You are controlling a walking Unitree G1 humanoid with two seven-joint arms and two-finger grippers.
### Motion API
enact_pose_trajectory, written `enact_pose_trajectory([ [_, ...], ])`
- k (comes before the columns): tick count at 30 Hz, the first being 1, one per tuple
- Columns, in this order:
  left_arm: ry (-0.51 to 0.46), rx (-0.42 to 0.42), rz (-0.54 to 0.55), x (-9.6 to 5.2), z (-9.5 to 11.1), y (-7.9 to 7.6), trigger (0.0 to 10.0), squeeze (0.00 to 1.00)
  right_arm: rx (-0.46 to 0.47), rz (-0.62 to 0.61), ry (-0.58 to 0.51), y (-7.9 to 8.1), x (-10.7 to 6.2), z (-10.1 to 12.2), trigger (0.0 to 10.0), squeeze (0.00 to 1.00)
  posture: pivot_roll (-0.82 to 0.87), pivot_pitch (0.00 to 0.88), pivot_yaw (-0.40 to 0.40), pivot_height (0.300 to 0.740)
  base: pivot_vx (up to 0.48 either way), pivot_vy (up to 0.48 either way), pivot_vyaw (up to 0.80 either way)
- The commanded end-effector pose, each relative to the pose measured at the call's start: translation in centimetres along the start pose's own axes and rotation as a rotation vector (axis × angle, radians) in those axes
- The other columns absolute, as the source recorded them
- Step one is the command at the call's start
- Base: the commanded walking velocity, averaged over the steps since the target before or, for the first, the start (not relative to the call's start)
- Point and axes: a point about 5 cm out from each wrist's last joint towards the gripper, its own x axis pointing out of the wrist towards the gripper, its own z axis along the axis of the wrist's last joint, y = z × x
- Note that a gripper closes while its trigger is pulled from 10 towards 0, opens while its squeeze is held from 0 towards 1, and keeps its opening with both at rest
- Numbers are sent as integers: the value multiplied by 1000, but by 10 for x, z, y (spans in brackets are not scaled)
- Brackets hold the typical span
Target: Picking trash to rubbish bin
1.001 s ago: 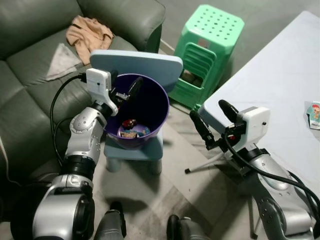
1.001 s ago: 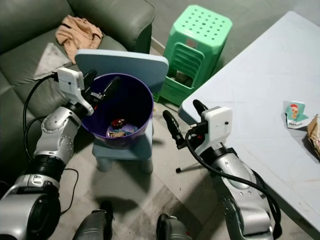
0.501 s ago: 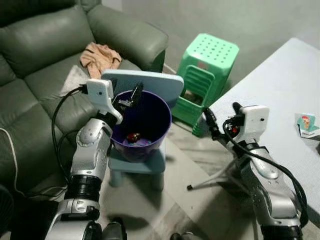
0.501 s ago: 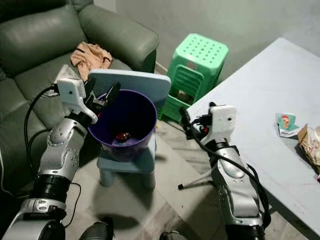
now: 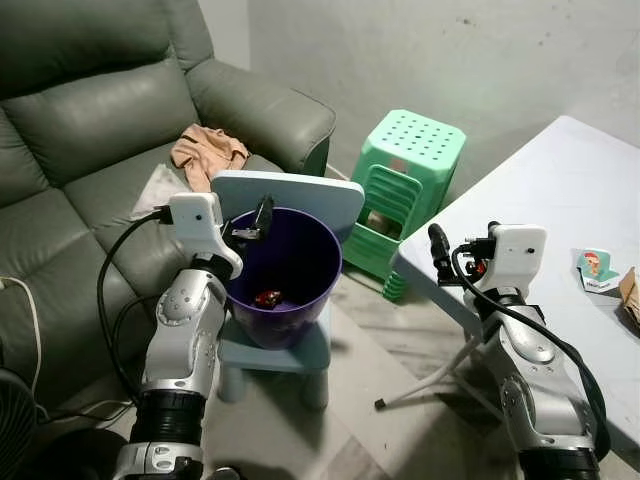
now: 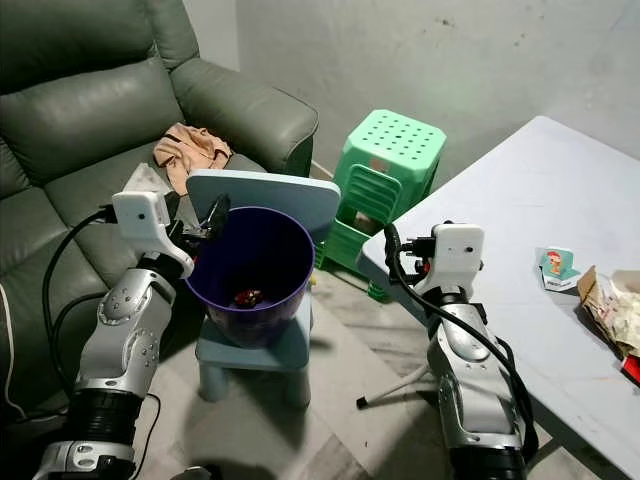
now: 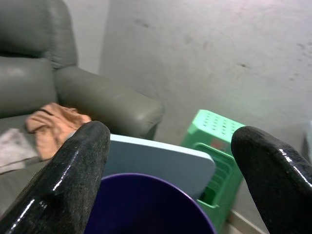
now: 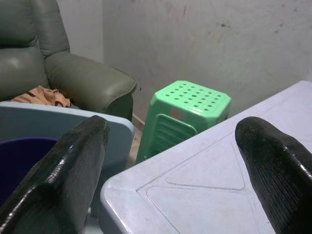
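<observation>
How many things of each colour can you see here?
Green: 2, the sofa and the stool
Purple: 1, the bin
Light blue: 1, the little chair
Pale grey: 1, the table
Peach: 1, the cloth
Total: 6

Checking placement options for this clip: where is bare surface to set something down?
The white table is bare from its near corner by the right gripper to the small carton. Its far right edge is crowded with wrappers. The sofa seat is bare well to the left of the cloth.
</observation>
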Motion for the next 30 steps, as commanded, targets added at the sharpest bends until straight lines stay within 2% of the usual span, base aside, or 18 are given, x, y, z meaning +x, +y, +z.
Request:
enact_pose_trajectory([
  [1,1,35,17,-1,1,-1,10000,0,-9,-17,9,-2,-2,-5,10000,0,-41,19,-85,740,0,0,0],
  [3,2,22,18,-2,-1,-1,10000,0,-16,-21,9,-1,-3,-7,10000,0,-44,9,-85,740,0,0,0],
  [7,1,69,31,-3,-3,-1,10000,0,-16,-22,5,-1,-5,-9,10000,0,-50,0,-84,740,0,0,0],
  [10,6,17,13,-2,-4,-1,10000,0,-30,-21,-7,-1,-5,-10,10000,0,-52,0,-82,740,0,0,0],
  [13,31,55,39,1,-7,1,10000,0,-32,-23,-12,-1,-5,-10,10000,0,-57,0,-80,740,0,0,0],
  [16,44,99,0,7,-9,-2,10000,0,-39,-35,-5,-3,-3,-11,10000,0,-61,0,-82,740,0,0,0],
  [22,76,75,-50,14,-12,-6,10000,0,-42,-31,5,-3,0,-12,10000,0,-65,0,-87,740,0,0,0],
  [24,76,109,-72,16,-14,-8,10000,0,-40,-33,10,-4,1,-13,10000,0,-66,0,-86,740,0,0,0],
  [30,47,109,-65,24,-5,-12,10000,0,-51,-49,23,-5,3,-14,10000,0,-65,4,-75,740,0,0,-749],
])
